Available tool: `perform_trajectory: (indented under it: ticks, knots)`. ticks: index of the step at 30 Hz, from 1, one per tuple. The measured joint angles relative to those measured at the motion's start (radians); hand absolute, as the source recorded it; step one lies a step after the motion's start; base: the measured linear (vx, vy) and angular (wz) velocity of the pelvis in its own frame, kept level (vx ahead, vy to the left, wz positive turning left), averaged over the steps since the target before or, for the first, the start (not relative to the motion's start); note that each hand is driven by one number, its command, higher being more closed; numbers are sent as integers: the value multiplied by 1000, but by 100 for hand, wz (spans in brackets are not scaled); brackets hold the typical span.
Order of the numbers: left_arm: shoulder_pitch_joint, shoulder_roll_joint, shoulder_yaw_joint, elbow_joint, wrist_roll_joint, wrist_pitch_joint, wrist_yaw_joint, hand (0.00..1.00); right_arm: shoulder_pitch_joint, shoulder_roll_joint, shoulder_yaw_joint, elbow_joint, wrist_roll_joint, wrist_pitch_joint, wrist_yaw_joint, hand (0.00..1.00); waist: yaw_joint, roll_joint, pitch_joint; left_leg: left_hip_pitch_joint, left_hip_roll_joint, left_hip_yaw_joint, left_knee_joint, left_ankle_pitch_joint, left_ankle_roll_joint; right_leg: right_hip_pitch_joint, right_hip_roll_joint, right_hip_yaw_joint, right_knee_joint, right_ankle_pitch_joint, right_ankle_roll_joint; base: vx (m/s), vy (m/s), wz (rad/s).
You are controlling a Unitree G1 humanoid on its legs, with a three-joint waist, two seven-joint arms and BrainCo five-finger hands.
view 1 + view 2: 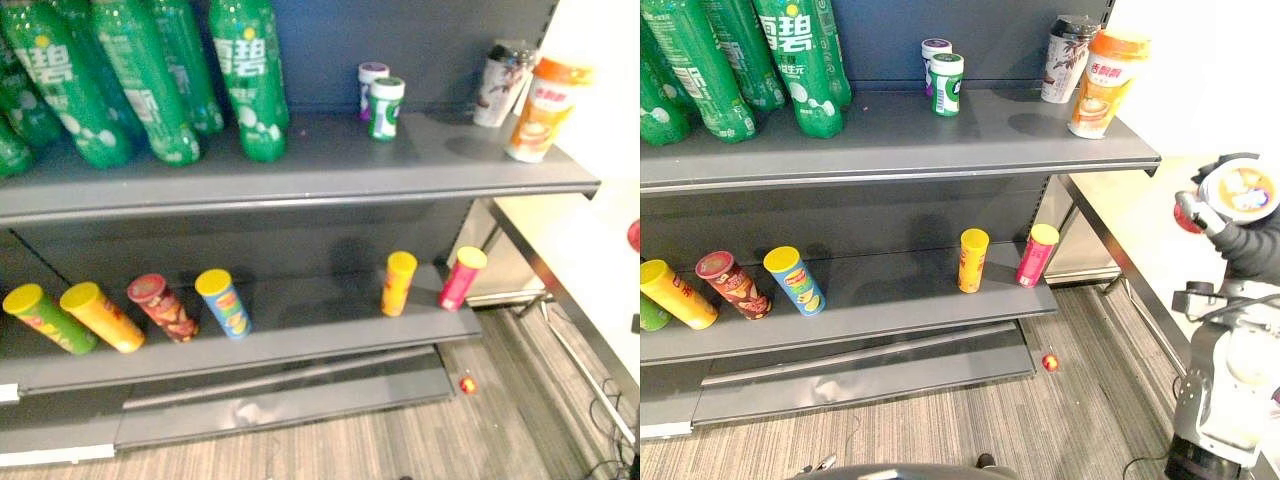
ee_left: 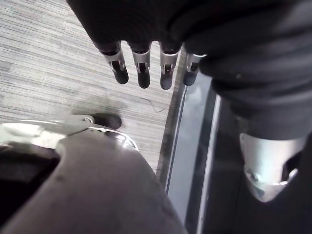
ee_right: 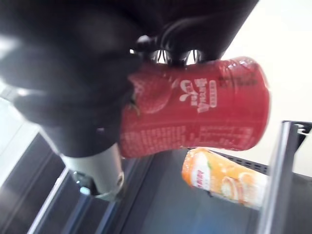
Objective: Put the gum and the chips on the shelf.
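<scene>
Beside shelf (image 1: 890, 140), right hand (image 3: 83, 87) clasps red cup (image 3: 195, 107); gum (image 1: 946, 85) apart.

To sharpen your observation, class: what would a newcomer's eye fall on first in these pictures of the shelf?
The row of big green bottles at the left of the top shelf stands out first. Below, bright chip cans line the lower shelf. Close up, the right robot hand is curled round a red cup.

Matt metal, glossy plastic, rough carpet.
The shelf (image 1: 300, 165) is seen as matt grey metal; the green bottles (image 1: 150, 80) at 11 o'clock are glossy plastic; the red cup (image 3: 195, 109) is wrapped in shiny film; the floor (image 1: 400, 440) is ribbed carpet.
</scene>
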Motion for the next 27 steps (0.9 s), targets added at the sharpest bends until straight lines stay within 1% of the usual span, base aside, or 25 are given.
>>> perform_trajectory:
  ticks: [4, 6, 9, 10, 12, 13, 15, 16, 18, 21, 24, 27]
  knots:
    - [2, 12, -28, 0, 0, 2, -4, 0, -84, -66, 49, 64, 33, 1, -3, 100, 0, -7, -7, 3, 0, 3, 0, 1, 1, 1, 1, 3, 0, 7, -2, 0, 0, 0]
    - [1, 14, -48, 1, 0, 3, -8, 0, -146, -103, 118, 113, 61, 6, -1, 100, 1, -10, -9, 4, 0, 4, 0, 4, 2, 2, 1, 5, 0, 9, -2, 0, 0, 0]
    - [1, 16, -66, 0, 0, 6, -9, 0, -205, -127, 198, 152, 88, 14, 1, 100, 3, -10, -10, 5, 0, 3, 0, 6, 3, 3, 1, 5, -1, 12, -2, 0, 0, 0]
    - [1, 18, -74, 0, 0, 15, -9, 0, -237, -142, 248, 181, 116, 24, 1, 100, 4, -10, -10, 5, 0, 3, 0, 8, 4, 4, 1, 5, -1, 13, -2, 0, 0, 0]
    - [1, 23, -89, 1, 0, 16, -9, 0, -267, -152, 292, 207, 140, 29, 1, 100, 6, -10, -10, 5, 0, 3, 0, 10, 5, 4, 1, 5, -2, 15, -4, 0, 0, 0]
    - [1, 25, -99, 1, 0, 17, -9, 0, -284, -171, 328, 222, 179, 43, 3, 100, 8, -10, -10, 5, 0, 3, 0, 11, 6, 4, 1, 5, -2, 17, -3, 0, 0, 0]
    - [1, 30, -114, 2, 0, 23, -9, 0, -318, -205, 389, 252, 221, 62, 4, 100, 9, -10, -10, 5, 0, 3, 0, 12, 6, 4, 1, 5, -4, 19, -3, 0, 0, 0]
    - [1, 34, -122, 3, 0, 26, -9, 0, -347, -229, 434, 274, 272, 71, 5, 100, 11, -10, -10, 5, 0, 3, 0, 13, 6, 5, 1, 5, -4, 19, -3, 0, 0, 0]
    - [0, 43, -137, 4, 0, 37, -9, 0, -399, -268, 502, 302, 334, 94, 7, 100, 12, -10, -10, 5, 1, 3, -1, 14, 6, 5, 2, 7, -9, 21, -5, 0, 0, 0]
    - [-1, 48, -147, 6, 0, 46, -10, 0, -458, -331, 583, 321, 402, 107, 22, 100, 23, -12, -10, 5, 4, 3, -1, 16, 5, 9, 6, 8, -20, 28, -7, 0, 0, 0]
    - [-7, 50, -154, 23, 0, 49, -10, 0, -519, -371, 643, 326, 454, 113, 34, 100, 31, -13, -11, 4, 7, 2, -1, 19, 3, 11, 9, 5, -21, 28, -8, 0, 0, 0]
    - [-10, 51, -162, 34, -1, 59, -11, 0, -571, -386, 682, 346, 495, 116, 45, 100, 33, -16, -12, 4, 9, -3, -1, 22, 1, 18, 11, 0, -29, 31, -12, -3, -13, 4]
